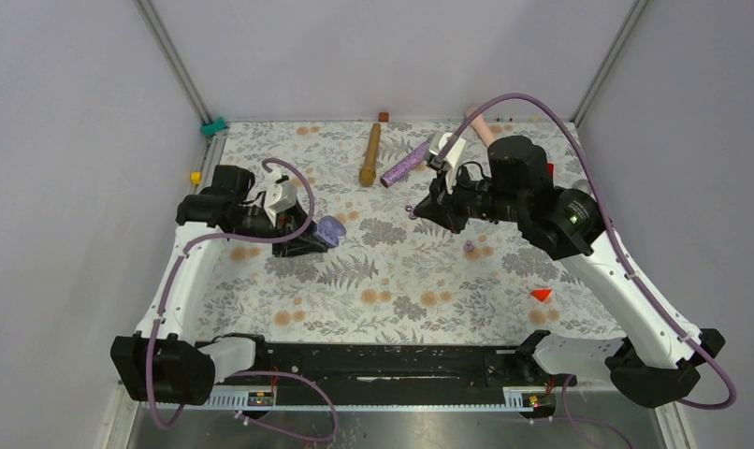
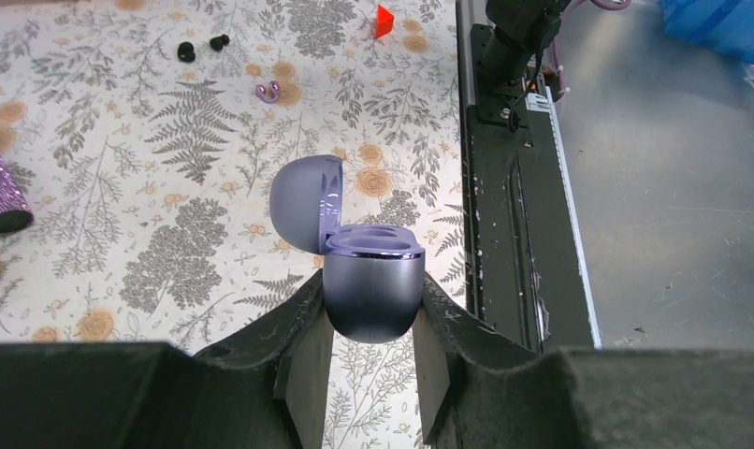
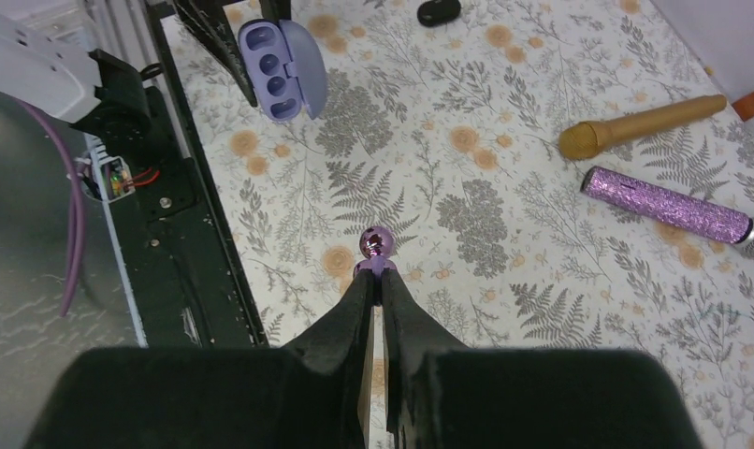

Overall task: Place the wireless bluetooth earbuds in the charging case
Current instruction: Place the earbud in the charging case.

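Pale lilac glossy earbud (image 3: 376, 245), bean-sized, sits pinched at the very tips of the right gripper (image 3: 378, 279). The gripper's two black fingers are pressed together on its stem, over the floral-print table cover (image 3: 504, 243). Ahead of that gripper and to its left, the lilac egg-shaped charging case (image 3: 280, 70) faces it, its lid swung open and its moulded sockets showing. The left gripper (image 2: 373, 313) clamps the rounded lower shell of this case from both sides and holds it upright, with the lid tipped back to the gripper's left. Beyond the left gripper's fingertips, a second lilac earbud (image 2: 268, 90) lies on the cover. Farther ahead and more to the left lie two black earbuds (image 2: 186, 51), close together. A small red block (image 2: 384, 21) rests almost straight ahead, farthest out. To the right gripper's right lie a gold microphone (image 3: 640, 122) and a purple glitter microphone (image 3: 668, 206), near each other but not touching.
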Tool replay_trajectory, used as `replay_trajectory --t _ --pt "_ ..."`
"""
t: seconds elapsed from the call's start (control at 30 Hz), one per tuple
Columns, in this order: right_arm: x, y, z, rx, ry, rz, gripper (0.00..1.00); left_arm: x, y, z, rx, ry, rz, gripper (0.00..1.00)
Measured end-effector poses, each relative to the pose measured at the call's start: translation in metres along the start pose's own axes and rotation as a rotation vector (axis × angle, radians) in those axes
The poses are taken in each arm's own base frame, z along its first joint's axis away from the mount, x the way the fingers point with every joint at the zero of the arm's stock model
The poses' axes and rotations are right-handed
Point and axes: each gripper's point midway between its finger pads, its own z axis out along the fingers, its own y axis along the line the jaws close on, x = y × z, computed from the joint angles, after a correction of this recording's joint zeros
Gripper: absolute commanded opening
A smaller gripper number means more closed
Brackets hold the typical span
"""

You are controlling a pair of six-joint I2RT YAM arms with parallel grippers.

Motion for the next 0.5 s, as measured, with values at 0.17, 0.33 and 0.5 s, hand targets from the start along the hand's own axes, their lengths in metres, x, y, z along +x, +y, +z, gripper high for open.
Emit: replay_trajectory --t 0.17,0.33,0.5 --pt "-0.014 0.01 -0.006 -0.042 -0.035 0.009 0.08 -0.012 0.002 -0.002 -0.009 -0.005 0.035 0.0" --pt "-0.018 0.02 -0.005 -0.091 -0.047 0.013 0.08 -0.019 0.008 -0.003 -0.01 -0.005 0.041 0.0" --pt "-0.017 0.031 0.003 -0.144 -0.039 0.03 0.08 -0.022 0.01 0.0 0.006 -0.006 0.045 0.0"
